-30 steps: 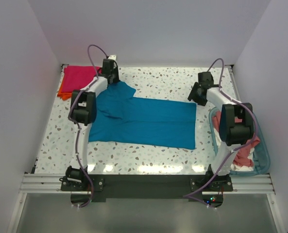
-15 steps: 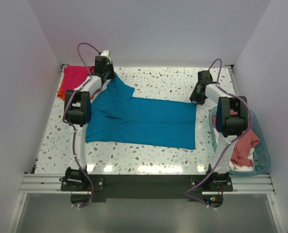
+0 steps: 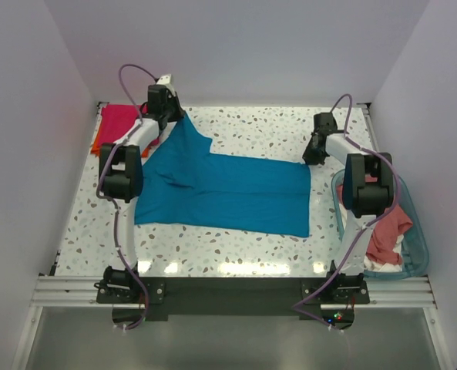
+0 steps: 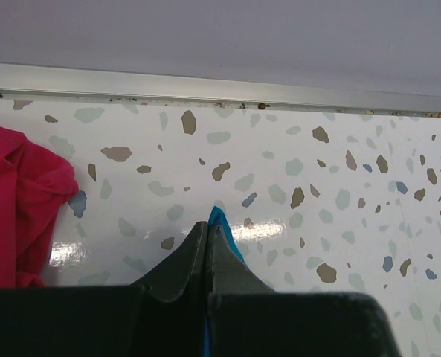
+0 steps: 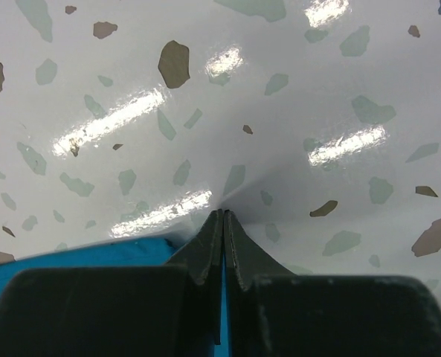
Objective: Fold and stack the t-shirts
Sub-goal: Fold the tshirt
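Teal t-shirt spread flat on the desk. Left hand pinched shut on its far sleeve tip; right hand pinched shut on far hem corner. Judgement: raise both together, keep edge taut, carry toward near edge.

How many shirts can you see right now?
4. The teal shirt is spread mid-table. The magenta shirt is folded at the far left, atop the orange shirt. The salmon shirt is in the basket, which may hide more.
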Robot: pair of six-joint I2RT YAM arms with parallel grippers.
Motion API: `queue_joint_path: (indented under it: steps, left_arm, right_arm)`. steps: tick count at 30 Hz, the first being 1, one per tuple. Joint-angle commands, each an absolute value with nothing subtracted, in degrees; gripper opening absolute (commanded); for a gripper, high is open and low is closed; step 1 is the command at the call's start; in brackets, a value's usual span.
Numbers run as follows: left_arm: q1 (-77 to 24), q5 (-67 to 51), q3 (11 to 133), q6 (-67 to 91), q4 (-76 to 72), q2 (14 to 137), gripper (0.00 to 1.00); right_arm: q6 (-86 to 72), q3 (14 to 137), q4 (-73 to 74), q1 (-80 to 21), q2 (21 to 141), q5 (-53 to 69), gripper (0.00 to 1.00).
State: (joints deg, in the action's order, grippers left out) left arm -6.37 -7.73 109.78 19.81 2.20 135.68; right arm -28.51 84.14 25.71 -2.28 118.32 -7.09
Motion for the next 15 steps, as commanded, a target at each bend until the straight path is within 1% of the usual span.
queue_joint_path:
  steps: [1,15]
  left_arm:
    - [-5.45,-8.96,109.16,20.39,-1.49,131.13,0.00]
    - [-4.31,-10.11,101.52,21.53,-5.09,122.61,0.00]
  right_arm:
    - [-28.65,83.32,25.58,-2.37,114.79,-6.59,0.00]
    - [-29.62,79.90,23.90,-2.37,106.44,-9.84,0.00]
